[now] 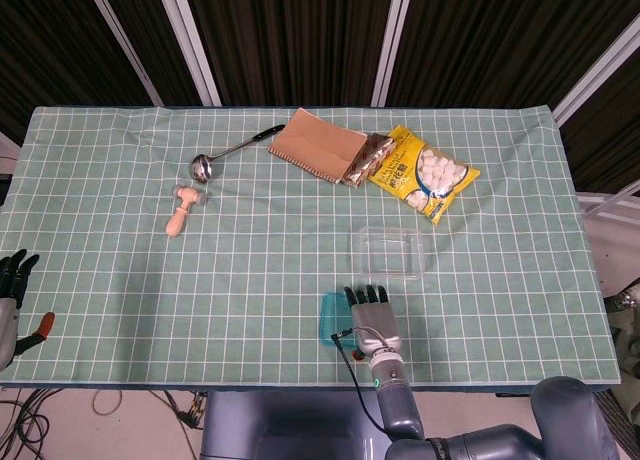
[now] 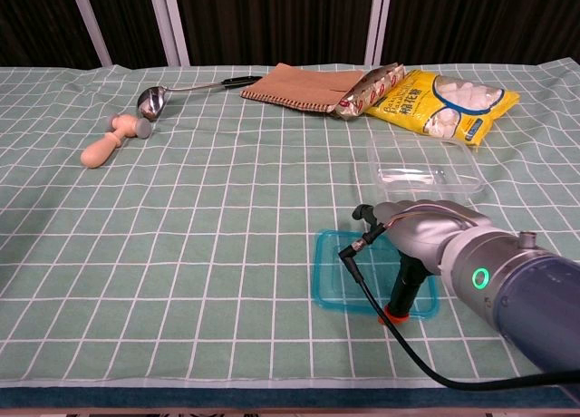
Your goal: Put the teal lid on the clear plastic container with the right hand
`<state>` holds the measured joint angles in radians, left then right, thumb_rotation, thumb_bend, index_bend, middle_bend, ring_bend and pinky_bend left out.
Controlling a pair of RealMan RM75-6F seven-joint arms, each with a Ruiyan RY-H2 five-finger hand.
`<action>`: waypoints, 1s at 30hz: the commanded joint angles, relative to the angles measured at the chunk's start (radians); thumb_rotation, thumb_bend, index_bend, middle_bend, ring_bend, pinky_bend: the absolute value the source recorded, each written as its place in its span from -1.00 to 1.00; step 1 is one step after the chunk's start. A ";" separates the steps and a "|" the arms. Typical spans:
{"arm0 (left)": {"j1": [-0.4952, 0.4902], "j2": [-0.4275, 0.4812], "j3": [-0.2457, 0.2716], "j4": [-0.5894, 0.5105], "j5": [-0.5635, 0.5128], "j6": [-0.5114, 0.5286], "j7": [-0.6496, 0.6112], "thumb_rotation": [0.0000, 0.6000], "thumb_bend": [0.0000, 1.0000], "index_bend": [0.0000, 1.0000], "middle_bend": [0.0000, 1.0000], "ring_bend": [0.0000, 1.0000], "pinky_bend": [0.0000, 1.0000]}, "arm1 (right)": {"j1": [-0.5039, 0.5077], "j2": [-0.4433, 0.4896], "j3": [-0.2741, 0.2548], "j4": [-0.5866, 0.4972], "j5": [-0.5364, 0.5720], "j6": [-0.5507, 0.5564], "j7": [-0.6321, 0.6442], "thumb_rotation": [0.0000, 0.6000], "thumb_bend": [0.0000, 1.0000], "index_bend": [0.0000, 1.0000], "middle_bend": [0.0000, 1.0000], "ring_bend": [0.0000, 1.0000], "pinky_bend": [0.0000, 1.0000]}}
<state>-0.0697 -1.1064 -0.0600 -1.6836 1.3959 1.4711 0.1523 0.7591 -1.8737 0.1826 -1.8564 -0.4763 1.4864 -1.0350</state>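
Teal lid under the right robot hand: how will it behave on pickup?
The flat teal plastic lid lies flush on the green checked tablecloth, so it is probably hard to get fingers under. It looks thin, so likely light and slightly flexible. The right robot hand may slide it.
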 commanded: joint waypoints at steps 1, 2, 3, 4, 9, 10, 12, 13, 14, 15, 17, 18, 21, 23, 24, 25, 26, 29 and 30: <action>0.000 0.000 0.000 0.000 0.000 0.000 0.000 1.00 -0.34 -0.84 -1.00 -1.00 -1.00 | -0.002 -0.003 0.001 0.003 -0.003 0.000 0.002 1.00 -0.80 -1.00 -0.64 -1.00 -1.00; 0.000 0.000 0.000 0.000 0.000 0.000 0.000 1.00 -0.34 -0.84 -1.00 -1.00 -1.00 | -0.002 -0.004 0.002 0.005 -0.003 -0.001 0.003 1.00 -0.80 -1.00 -0.64 -1.00 -1.00; 0.000 0.000 0.000 0.000 -0.001 0.000 0.000 1.00 -0.34 -0.84 -1.00 -1.00 -1.00 | -0.003 -0.005 0.003 0.008 -0.004 -0.003 0.003 1.00 -0.80 -1.00 -0.64 -1.00 -1.00; 0.000 0.000 0.000 0.000 -0.001 0.000 0.000 1.00 -0.34 -0.84 -1.00 -1.00 -1.00 | -0.003 -0.006 0.003 0.012 -0.004 -0.006 0.004 1.00 -0.80 -1.00 -0.64 -1.00 -1.00; 0.000 0.001 0.000 -0.001 -0.002 -0.001 -0.001 1.00 -0.34 -0.85 -1.00 -1.00 -1.00 | -0.004 -0.010 0.006 0.017 -0.005 -0.012 0.003 1.00 -0.80 -1.00 -0.64 -1.00 -1.00; 0.000 0.001 0.000 -0.001 -0.001 -0.001 -0.001 1.00 -0.34 -0.85 -1.00 -1.00 -1.00 | -0.004 -0.011 0.005 0.018 -0.006 -0.012 0.002 1.00 -0.80 -1.00 -0.64 -1.00 -1.00; 0.000 0.001 0.000 -0.001 -0.002 -0.001 -0.001 1.00 -0.34 -0.84 -1.00 -1.00 -1.00 | -0.005 -0.013 0.006 0.019 -0.004 -0.013 0.001 1.00 -0.80 -1.00 -0.64 -1.00 -1.00; 0.000 0.002 0.000 -0.002 -0.003 -0.001 -0.001 1.00 -0.34 -0.84 -1.00 -1.00 -1.00 | -0.006 -0.014 0.006 0.019 -0.003 -0.014 0.000 1.00 -0.80 -1.00 -0.64 -1.00 -1.00; 0.000 0.002 0.000 -0.002 -0.003 -0.001 -0.001 1.00 -0.34 -0.84 -1.00 -1.00 -1.00 | -0.006 -0.015 0.006 0.020 -0.002 -0.014 0.000 1.00 -0.80 -1.00 -0.64 -1.00 -1.00; 0.000 0.002 -0.001 -0.002 -0.004 -0.001 -0.001 1.00 -0.34 -0.84 -1.00 -1.00 -1.00 | -0.006 -0.016 0.006 0.022 -0.002 -0.014 -0.001 1.00 -0.80 -1.00 -0.64 -1.00 -1.00; 0.000 0.002 0.000 -0.002 -0.004 -0.002 -0.002 1.00 -0.34 -0.85 -1.00 -1.00 -1.00 | -0.007 -0.017 0.006 0.024 0.000 -0.016 -0.003 1.00 -0.80 -1.00 -0.64 -1.00 -1.00; 0.000 0.002 0.000 -0.002 -0.004 -0.002 -0.002 1.00 -0.34 -0.85 -1.00 -1.00 -1.00 | -0.007 -0.018 0.006 0.024 0.001 -0.017 -0.003 1.00 -0.80 -1.00 -0.64 -1.00 -1.00; 0.000 0.002 -0.001 -0.002 -0.005 -0.002 -0.002 1.00 -0.34 -0.84 -1.00 -1.00 -1.00 | -0.008 -0.020 0.004 0.029 0.000 -0.020 -0.006 1.00 -0.80 -1.00 -0.64 -1.00 -1.00; 0.000 0.003 -0.001 -0.002 -0.005 -0.003 -0.002 1.00 -0.34 -0.85 -1.00 -1.00 -1.00 | -0.008 -0.022 0.004 0.034 0.002 -0.022 -0.007 1.00 -0.80 -1.00 -0.64 -1.00 -1.00; 0.000 0.003 -0.001 -0.002 -0.006 -0.003 -0.002 1.00 -0.34 -0.85 -1.00 -1.00 -1.00 | -0.008 -0.022 0.004 0.038 0.002 -0.024 -0.009 1.00 -0.80 -1.00 -0.64 -1.00 -1.00; 0.000 0.003 -0.001 -0.002 -0.006 -0.003 -0.002 1.00 -0.34 -0.84 -1.00 -1.00 -1.00 | -0.008 -0.023 0.004 0.041 0.004 -0.027 -0.010 1.00 -0.80 -1.00 -0.64 -1.00 -1.00; 0.000 0.003 -0.001 -0.003 -0.006 -0.003 -0.002 1.00 -0.34 -0.84 -1.00 -1.00 -1.00 | -0.008 -0.023 0.004 0.043 0.005 -0.029 -0.011 1.00 -0.80 -1.00 -0.64 -1.00 -1.00; 0.000 0.003 -0.001 -0.003 -0.007 -0.003 -0.003 1.00 -0.34 -0.85 -1.00 -1.00 -1.00 | -0.007 -0.022 0.003 0.045 0.008 -0.034 -0.016 1.00 -0.80 -1.00 -0.62 -1.00 -1.00; 0.000 0.003 -0.001 -0.003 -0.007 -0.003 -0.003 1.00 -0.34 -0.85 -1.00 -1.00 -1.00 | -0.007 -0.022 0.002 0.045 0.008 -0.035 -0.017 1.00 -0.80 -1.00 -0.60 -1.00 -1.00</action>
<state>-0.0695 -1.1030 -0.0608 -1.6866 1.3890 1.4681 0.1491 0.7521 -1.8960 0.1851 -1.8113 -0.4682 1.4519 -1.0517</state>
